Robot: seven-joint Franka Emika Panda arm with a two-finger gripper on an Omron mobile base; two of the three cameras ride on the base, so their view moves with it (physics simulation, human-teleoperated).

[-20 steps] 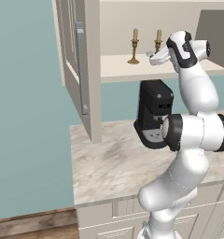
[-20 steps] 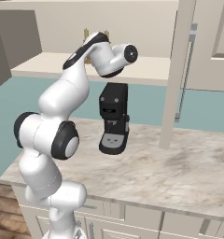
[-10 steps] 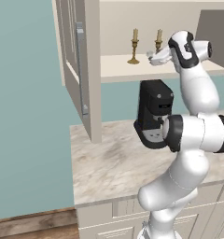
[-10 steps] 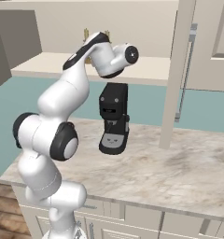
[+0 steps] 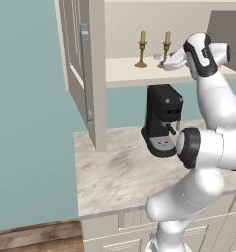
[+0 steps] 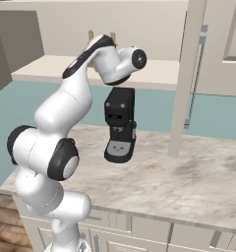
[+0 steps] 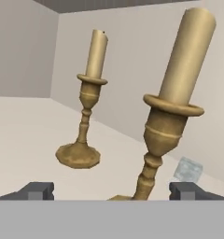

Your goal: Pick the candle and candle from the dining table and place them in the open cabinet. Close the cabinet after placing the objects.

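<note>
- Right now we see both candles standing upright on the cream shelf [image 5: 125, 71] inside the open cabinet [image 5: 85, 74], well apart from each other.
- Up close in the hand view, the nearer candle [image 7: 172, 112] rises between our two finger tips, its brass stem just beyond them and free of both.
- Our gripper [image 7: 111, 190] has its jaws spread wide, one tip on each side of that stem, and nothing is clamped between them.
- We see the farther candle [image 7: 88, 105] standing deeper on the shelf, off to the left in the hand view, its round flared foot flat on the cream surface.
- From the left base view, the same pair shows as the left candle [image 5: 141, 49] and the right candle [image 5: 165, 48], with our white hand reaching onto the shelf just beside the right one.
- A small pale translucent object [image 7: 188, 169] lies on the shelf behind the nearer candlestick; we cannot tell what it is.
- Below the shelf, a black coffee machine [image 5: 162, 125] sits on the marble counter [image 5: 115, 172], and the cabinet door [image 5: 83, 64] with its silver bar handle hangs open at the left.
</note>
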